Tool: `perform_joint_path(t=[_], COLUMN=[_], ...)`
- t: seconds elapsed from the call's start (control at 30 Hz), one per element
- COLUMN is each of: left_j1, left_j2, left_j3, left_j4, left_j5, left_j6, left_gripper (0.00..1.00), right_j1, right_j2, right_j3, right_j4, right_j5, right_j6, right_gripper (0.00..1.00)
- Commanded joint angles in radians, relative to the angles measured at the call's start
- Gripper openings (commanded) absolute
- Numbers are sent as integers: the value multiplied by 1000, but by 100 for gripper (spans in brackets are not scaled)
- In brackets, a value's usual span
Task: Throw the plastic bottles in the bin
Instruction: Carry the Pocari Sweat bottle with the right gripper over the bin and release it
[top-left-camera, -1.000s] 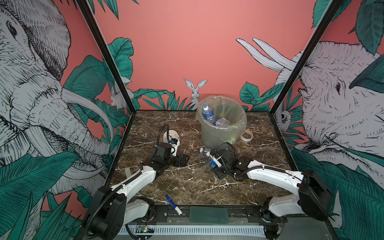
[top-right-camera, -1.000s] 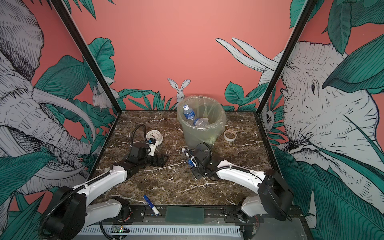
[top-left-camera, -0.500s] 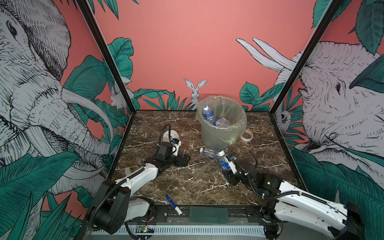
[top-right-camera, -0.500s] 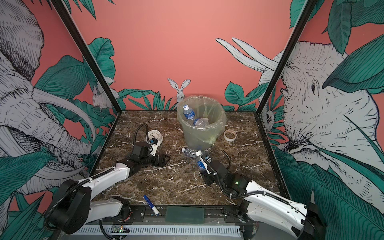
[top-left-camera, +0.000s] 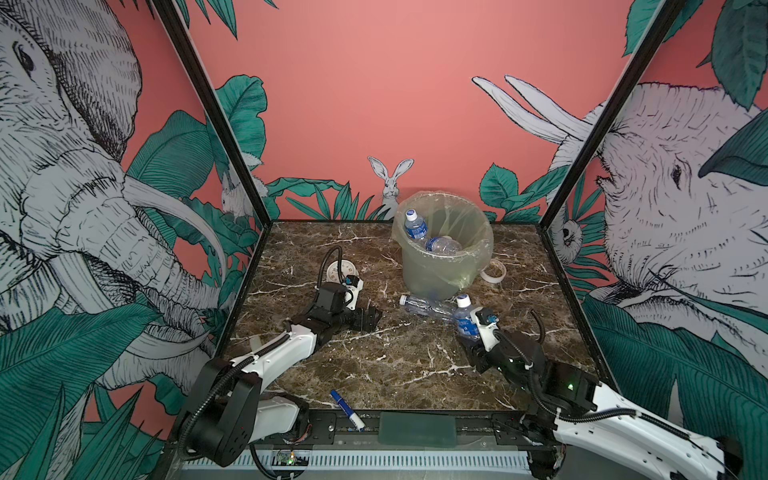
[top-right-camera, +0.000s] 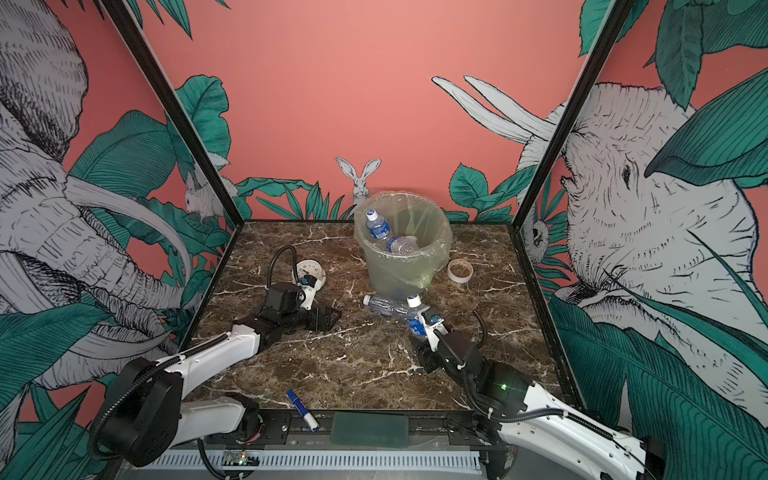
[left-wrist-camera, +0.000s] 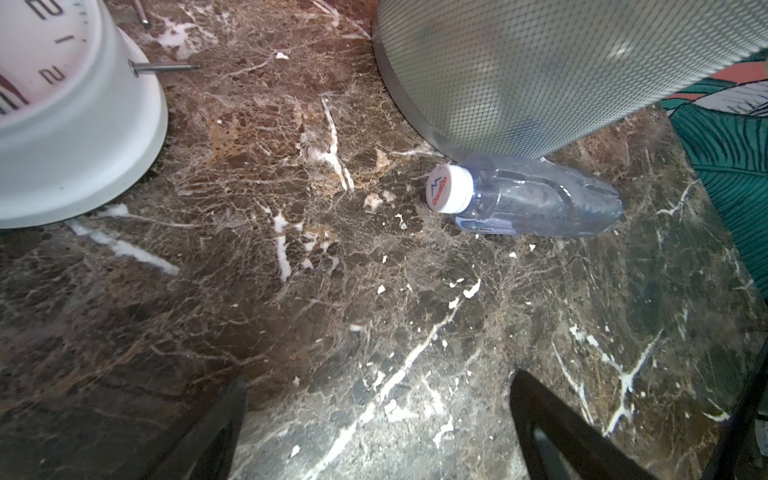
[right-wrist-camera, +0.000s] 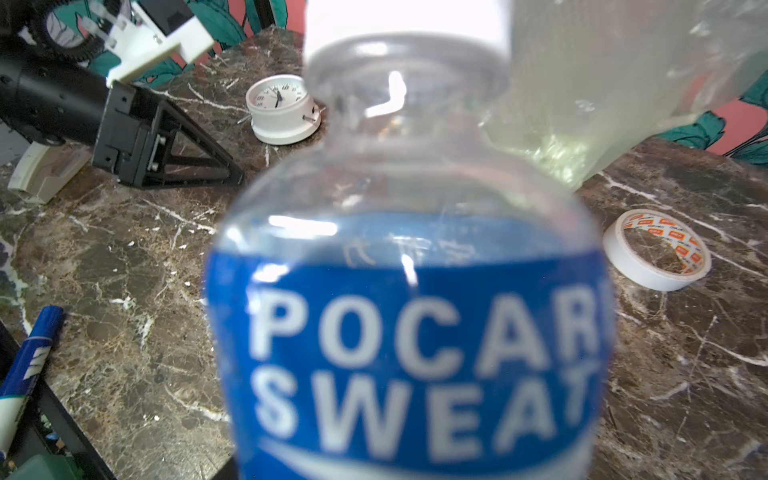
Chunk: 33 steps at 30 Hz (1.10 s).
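Your right hand (top-left-camera: 468, 336) pinches a blue-labelled bottle (top-left-camera: 464, 318) near its base, cap up, seemingly lifted off the desk (top-left-camera: 395, 365). Only the right wrist view lets you read POCARI SWEAT on it. Your left hand (top-left-camera: 368, 319) lies low, spread wide, empty. Beyond, a second bottle (left-wrist-camera: 528, 199) lies touching the bin (top-left-camera: 440, 270), which holds two bottles (top-left-camera: 415, 227).

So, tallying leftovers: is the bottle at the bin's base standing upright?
No, the bottle lies flat on its side next to the bin.
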Motion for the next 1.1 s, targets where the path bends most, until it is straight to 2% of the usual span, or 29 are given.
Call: perform_joint_path(t=[0.0,0.17,0.33,0.37,0.47,0.5,0.6,0.63,0.7,0.8,1.07], left_j1=[8,8,8,8,7,9,8,9,8,8,8], left_j2=[0,3,-1,-1,3,2,-13,-21,-43,-64,-48], left_j3=[28,34,46,48,55,58,63,63,63,55,57], left_j4=[8,4,2,1,3,2,-8,-13,-29,-41,-26], left_j5=[10,10,13,14,21,22,28,27,23,10,14], left_j6=[1,8,10,10,9,6,3,2,7,10,2], left_gripper=[100,99,100,100,100,100,100,100,100,100,100], right_j1=[14,19,-4,-36,-182,-218,-280,-284,-286,-286,-285], right_j2=[-14,89,392,468,679,768,975,1002,1007,959,811], right_j3=[103,311,683,764,1051,1133,1365,1411,1434,1376,1217], right_j4=[-5,-53,-125,-143,-185,-199,-293,-313,-311,-262,-247], right_j5=[58,118,176,162,22,14,27,39,71,110,91], right_j6=[-13,-52,-123,-129,-117,-124,-136,-131,-127,-131,-116], right_gripper=[58,58,59,59,58,64,96,99,99,99,99])
